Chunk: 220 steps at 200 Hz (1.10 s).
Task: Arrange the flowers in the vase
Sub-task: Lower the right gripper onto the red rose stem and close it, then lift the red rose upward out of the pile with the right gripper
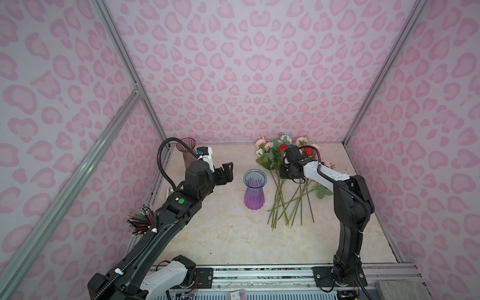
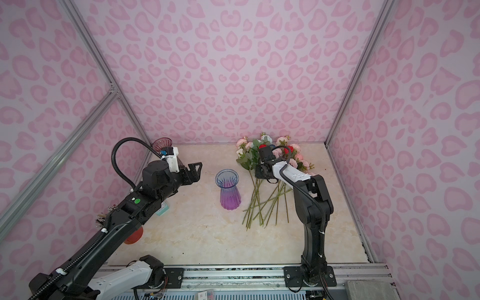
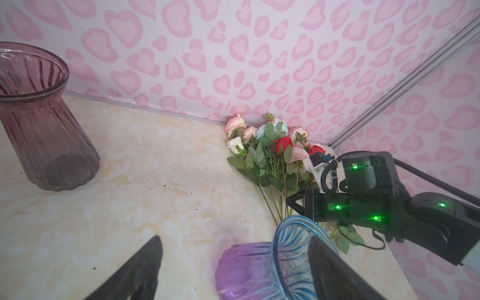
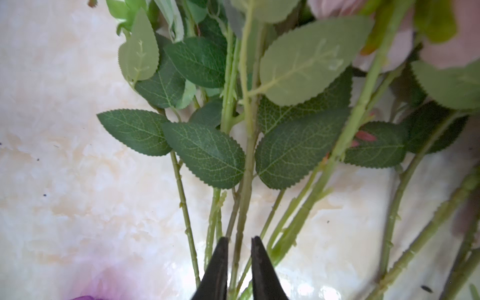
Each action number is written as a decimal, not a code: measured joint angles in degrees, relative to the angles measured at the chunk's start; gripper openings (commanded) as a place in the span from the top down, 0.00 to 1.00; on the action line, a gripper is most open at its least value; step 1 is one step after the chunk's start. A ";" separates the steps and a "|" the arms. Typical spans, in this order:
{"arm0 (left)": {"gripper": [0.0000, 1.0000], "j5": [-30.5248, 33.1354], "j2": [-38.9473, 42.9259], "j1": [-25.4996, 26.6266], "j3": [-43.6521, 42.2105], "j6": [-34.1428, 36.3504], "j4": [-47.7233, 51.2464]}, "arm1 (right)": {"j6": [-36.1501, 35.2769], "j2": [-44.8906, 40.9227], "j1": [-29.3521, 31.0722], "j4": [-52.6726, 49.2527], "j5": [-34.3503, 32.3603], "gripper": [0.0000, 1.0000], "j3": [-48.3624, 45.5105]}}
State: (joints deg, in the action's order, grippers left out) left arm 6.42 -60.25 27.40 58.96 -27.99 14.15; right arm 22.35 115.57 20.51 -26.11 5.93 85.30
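Probably singling out one stem (image 4: 246, 181).
Right claw (image 4: 240, 240) narrow around tangled flowers (image 4: 205, 153), hold unclear; may drag neighbours into vase (image 1: 255, 189) near it. Left claw (image 1: 226, 171) wide, empty.

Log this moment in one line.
left gripper: open, beside blue-purple vase | right gripper: narrow around stem, grip unclear | flowers: on table | vase: empty

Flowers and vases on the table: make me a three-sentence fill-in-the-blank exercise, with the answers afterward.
In both top views the flowers lie on the table, to the ___ of the blue-and-purple vase.
That vase stands upright and is ___.
The left gripper has its jaws ___.
Missing words: right; empty; open.
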 measured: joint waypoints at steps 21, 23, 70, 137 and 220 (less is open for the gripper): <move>0.11 0.00 0.00 0.00 0.00 0.00 0.00 | 0.48 1.18 0.00 0.15 -0.13 0.88 1.27; 0.11 0.00 0.00 0.00 0.00 0.00 0.00 | 0.50 1.22 0.00 0.20 -0.13 0.89 1.29; 0.11 0.02 -0.11 -0.09 0.00 0.00 0.00 | 1.40 -2.27 0.00 1.70 -0.02 0.97 -1.20; 0.12 -0.04 -0.15 -0.55 0.00 -0.42 0.00 | 3.30 -15.26 -0.02 6.99 -3.89 0.99 -8.44; 0.12 -2.27 -0.17 -0.55 -0.02 -0.85 -0.09 | 0.46 -32.52 3.37 13.16 -14.45 1.00 -8.52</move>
State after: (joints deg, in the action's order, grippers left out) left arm 4.14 -60.42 26.85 58.94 -28.84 14.06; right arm 22.81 83.05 23.88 -12.95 -8.51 76.77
